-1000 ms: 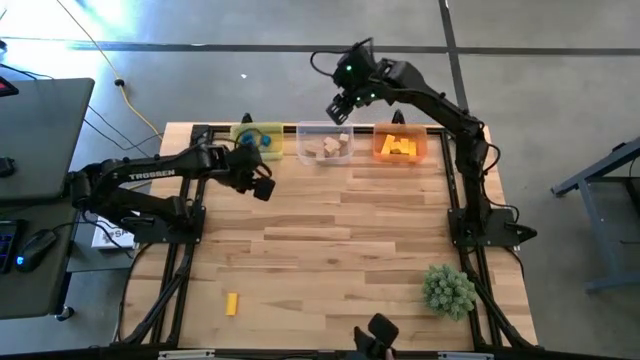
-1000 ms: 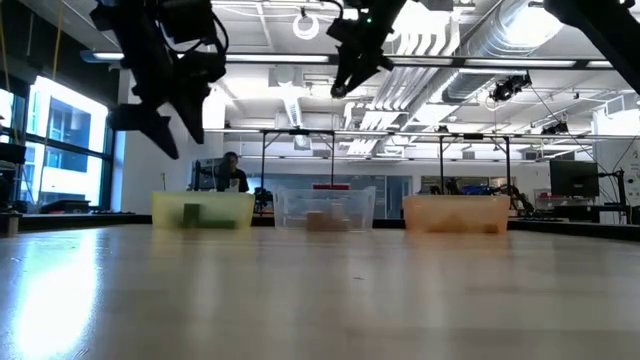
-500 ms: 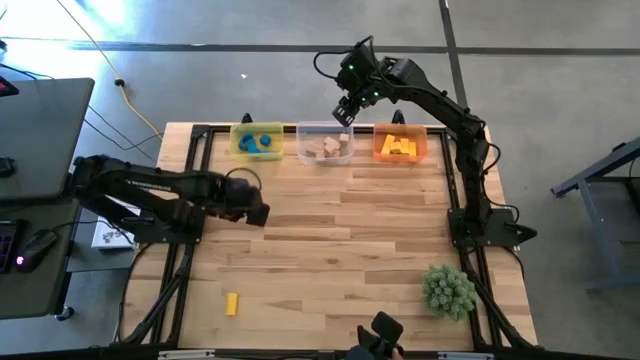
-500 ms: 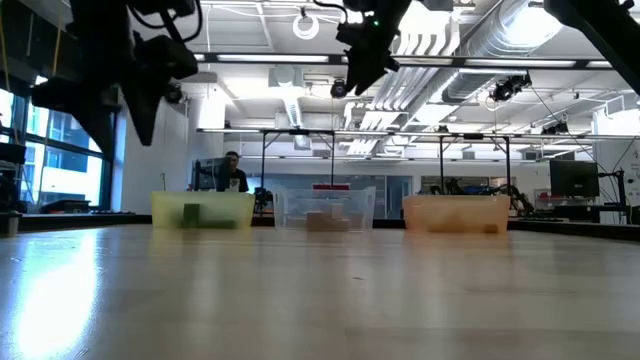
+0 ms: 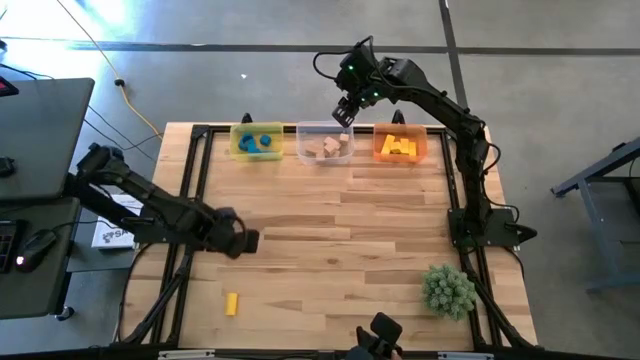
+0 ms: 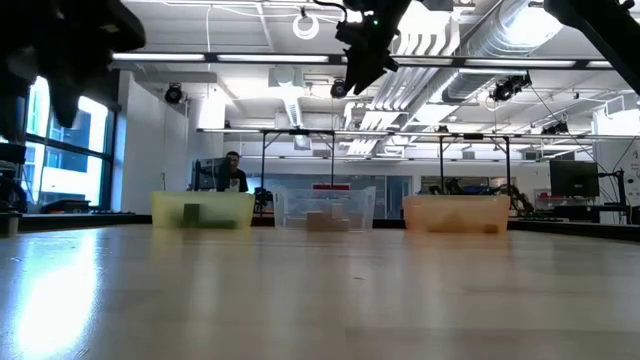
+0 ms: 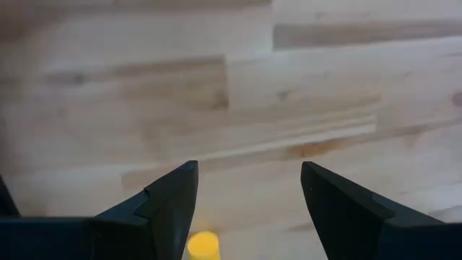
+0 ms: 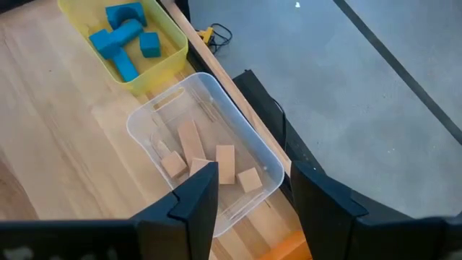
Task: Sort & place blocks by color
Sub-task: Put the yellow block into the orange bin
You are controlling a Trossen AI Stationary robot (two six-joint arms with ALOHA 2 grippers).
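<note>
Left gripper (image 5: pixel 248 241) has swung down to left of centre, fingers spread, empty; right gripper (image 5: pixel 343 112), parted, hovers above the clear bin (image 5: pixel 325 146).

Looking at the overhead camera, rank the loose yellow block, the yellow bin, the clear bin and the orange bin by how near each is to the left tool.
From the left tool, open over the table's left half:
1. Loose yellow block, on the near left of the table.
2. Yellow bin, far edge, leftmost of the three.
3. Clear bin, far edge, middle, under the right tool.
4. Orange bin, far edge, rightmost.
</note>
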